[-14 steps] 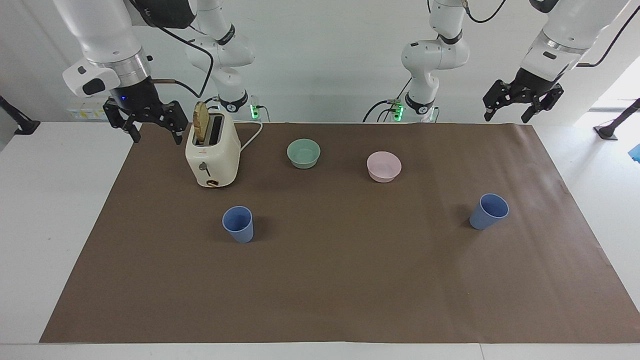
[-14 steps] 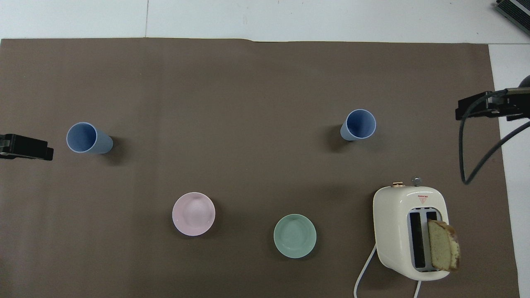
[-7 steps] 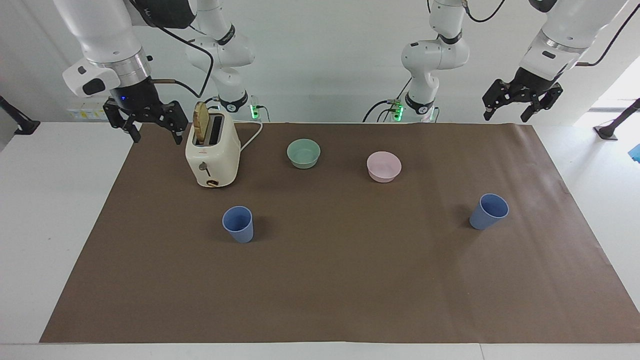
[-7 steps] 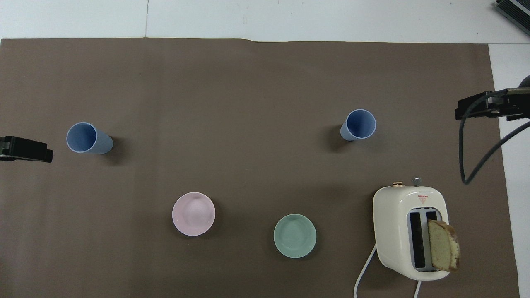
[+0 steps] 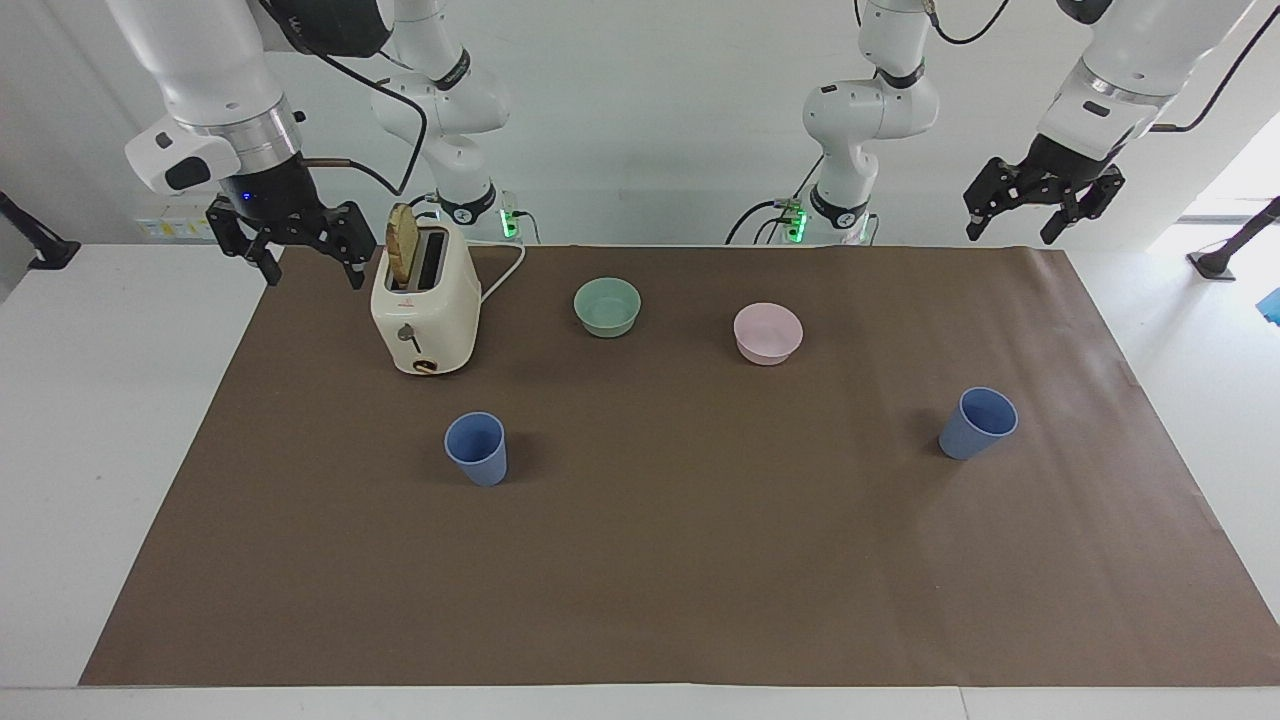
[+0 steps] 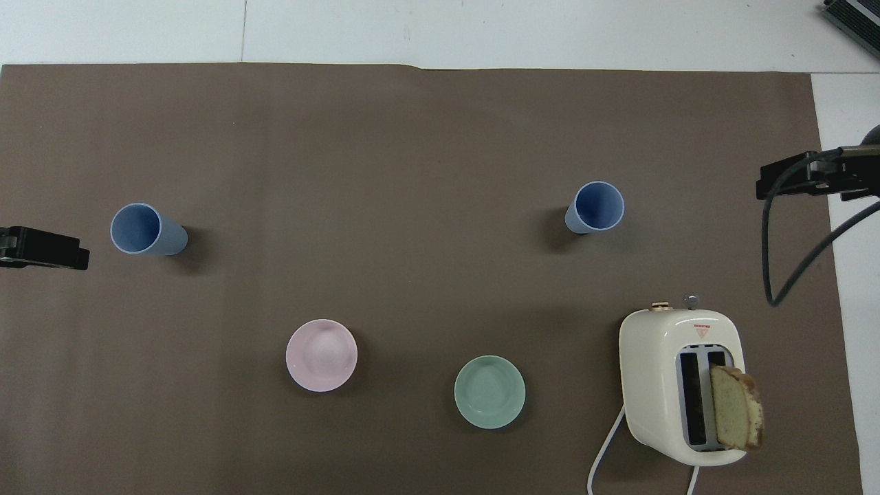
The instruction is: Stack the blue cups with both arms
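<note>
Two blue cups stand upright and apart on the brown mat (image 5: 700, 560). One blue cup (image 5: 476, 448) (image 6: 595, 207) is toward the right arm's end, farther from the robots than the toaster. The other blue cup (image 5: 977, 423) (image 6: 148, 230) is toward the left arm's end. My right gripper (image 5: 314, 278) hangs open and empty above the mat's edge beside the toaster. My left gripper (image 5: 1010, 236) hangs open and empty, high above the mat's side edge at its own end. Neither gripper touches a cup.
A cream toaster (image 5: 424, 310) (image 6: 680, 385) with a bread slice (image 5: 402, 245) in one slot stands nearest the right arm, its cord trailing toward the robots. A mint-green bowl (image 5: 607, 306) and a pink bowl (image 5: 767, 332) sit between the cups and the robots.
The left gripper has not moved. The right gripper, the cups and the bowls have stayed where they were.
</note>
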